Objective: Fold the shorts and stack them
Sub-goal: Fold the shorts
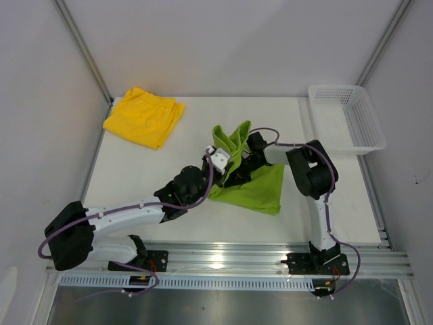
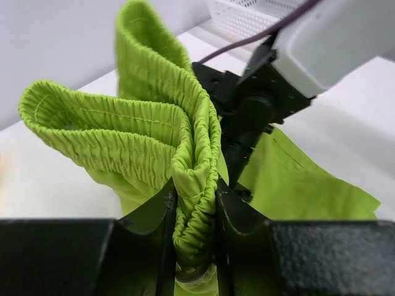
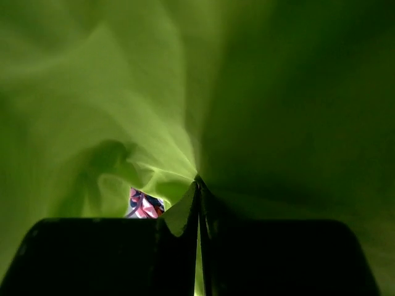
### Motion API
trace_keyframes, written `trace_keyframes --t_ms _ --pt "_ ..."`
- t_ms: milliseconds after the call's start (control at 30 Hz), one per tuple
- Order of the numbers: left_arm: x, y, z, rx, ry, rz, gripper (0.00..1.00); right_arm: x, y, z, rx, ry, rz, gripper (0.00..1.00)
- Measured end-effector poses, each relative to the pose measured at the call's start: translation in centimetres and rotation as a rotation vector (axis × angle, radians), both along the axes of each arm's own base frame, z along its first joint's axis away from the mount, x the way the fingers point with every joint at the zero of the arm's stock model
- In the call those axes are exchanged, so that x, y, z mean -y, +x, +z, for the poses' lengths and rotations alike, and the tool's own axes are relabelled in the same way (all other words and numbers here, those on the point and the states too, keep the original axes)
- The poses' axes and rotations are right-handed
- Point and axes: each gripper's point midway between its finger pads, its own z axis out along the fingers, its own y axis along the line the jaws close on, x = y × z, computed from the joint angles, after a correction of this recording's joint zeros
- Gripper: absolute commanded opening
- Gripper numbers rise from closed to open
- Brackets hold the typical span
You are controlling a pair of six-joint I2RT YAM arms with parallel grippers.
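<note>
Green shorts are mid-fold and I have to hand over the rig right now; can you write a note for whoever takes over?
Left gripper: shut on the waistband of the green shorts.
Right gripper: shut on the same pair's fabric, close beside the left.
Green shorts: mid-table, waist end held up, legs lying flat.
Yellow shorts: far left corner, apparently folded.
Done: the yellow pair, it seems.
Left: finish folding the green pair, then stack the two.

Lime green shorts [image 3: 154,92] filling the view, right claw [image 3: 198,203] pinched on a fold
</note>
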Motion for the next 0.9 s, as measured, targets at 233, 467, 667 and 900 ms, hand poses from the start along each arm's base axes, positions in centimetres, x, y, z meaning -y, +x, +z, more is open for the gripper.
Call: trace_keyframes --t_ms 233,467,667,900 --pt "3.0 -0.2 -2.1 -0.004 0.199 -0.011 0.08 -0.1 0.5 0.2 -0.009 -0.005 -0.017 0.12" --pt "4.4 -0.1 -3.9 -0.028 0.315 0.028 0.06 0.8 2.0 0.6 -0.009 -0.031 -0.064 0.18" --pt "4.5 -0.6 -5.3 -0.003 0.396 0.061 0.05 1.6 4.0 2.2 0.023 -0.042 -0.101 0.25" --pt "3.7 -0.2 -5.4 0.023 0.449 0.101 0.04 3.6 6.8 4.1 0.070 -0.058 -0.164 0.25"
